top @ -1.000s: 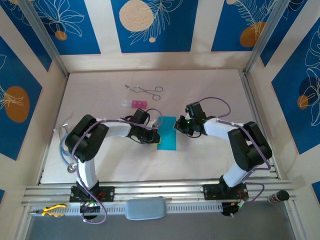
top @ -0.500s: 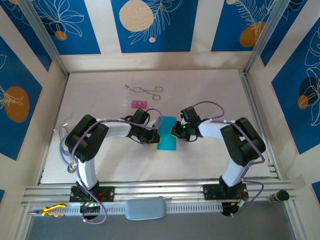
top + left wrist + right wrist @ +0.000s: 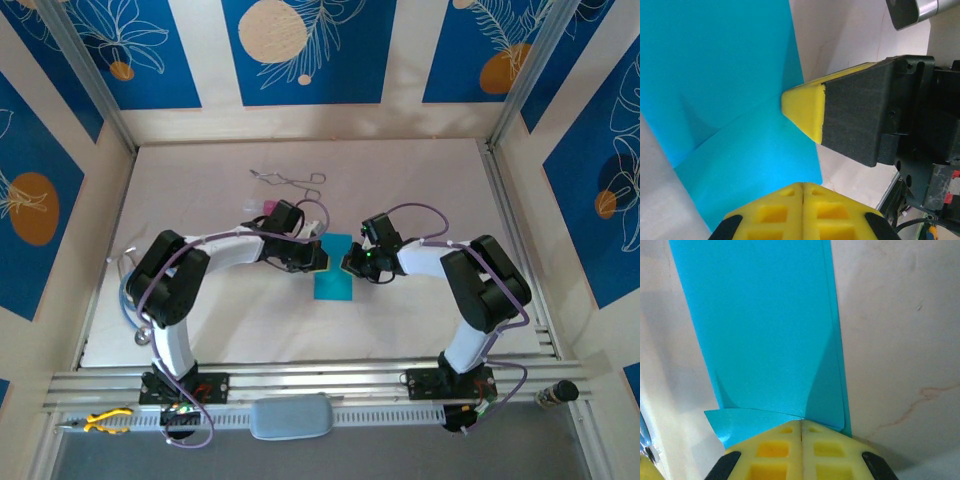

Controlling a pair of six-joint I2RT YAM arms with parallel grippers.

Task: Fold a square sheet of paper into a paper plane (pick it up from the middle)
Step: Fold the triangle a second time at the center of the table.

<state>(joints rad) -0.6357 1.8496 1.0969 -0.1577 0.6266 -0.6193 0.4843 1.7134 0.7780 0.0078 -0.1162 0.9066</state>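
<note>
The square sheet of paper (image 3: 333,284), folded to a strip, was laid mid-table w/ its long axis near–far. Its middle was flanked by both arms, approx. equally near: left gripper (image 3: 318,258) over the left edge, right gripper (image 3: 348,263) at the right edge. Both were seen w/ jaws closed, the right tip pressed on the paper. No pinch could be confirmed.

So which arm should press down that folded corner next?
Probably left. The left tool, shut, sits right over the turned-over corner of the blue paper, while the right tool pins the crease end.
</note>
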